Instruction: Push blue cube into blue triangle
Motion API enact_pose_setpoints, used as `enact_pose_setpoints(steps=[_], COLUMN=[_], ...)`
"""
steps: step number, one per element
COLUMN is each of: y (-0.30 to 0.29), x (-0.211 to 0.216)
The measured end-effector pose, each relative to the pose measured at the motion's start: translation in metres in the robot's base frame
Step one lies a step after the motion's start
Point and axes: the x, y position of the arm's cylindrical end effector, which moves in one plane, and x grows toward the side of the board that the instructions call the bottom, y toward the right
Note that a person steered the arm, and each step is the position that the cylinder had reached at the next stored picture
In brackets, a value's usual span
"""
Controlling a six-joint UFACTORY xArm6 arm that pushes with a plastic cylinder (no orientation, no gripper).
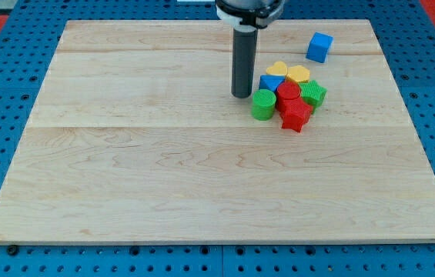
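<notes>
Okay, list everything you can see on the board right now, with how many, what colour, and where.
blue cube: one, blue, upper right, apart from the cluster.
blue triangle: one, blue, cluster's upper left, partly hidden.
yellow blocks: two, yellow, top of the cluster.
red blocks: two, red, cluster's middle and bottom.
green cylinder: one, green, cluster's left.
green block: one, green, cluster's right.
wooden board: one, pale wood, fills the view.
my tip: one, dark rod, just left of the blue triangle and green cylinder.
</notes>
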Motion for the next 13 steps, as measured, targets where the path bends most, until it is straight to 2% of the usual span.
enact_pose_setpoints(steps=[2, 5, 6, 7, 8, 9, 11, 13], y=[0.018, 0.186, 0.225, 0.233, 0.215, 0.192, 0.127, 0.084], x=[-0.060, -0.058, -0.076, -0.107, -0.129, -0.131, -0.081, -0.059])
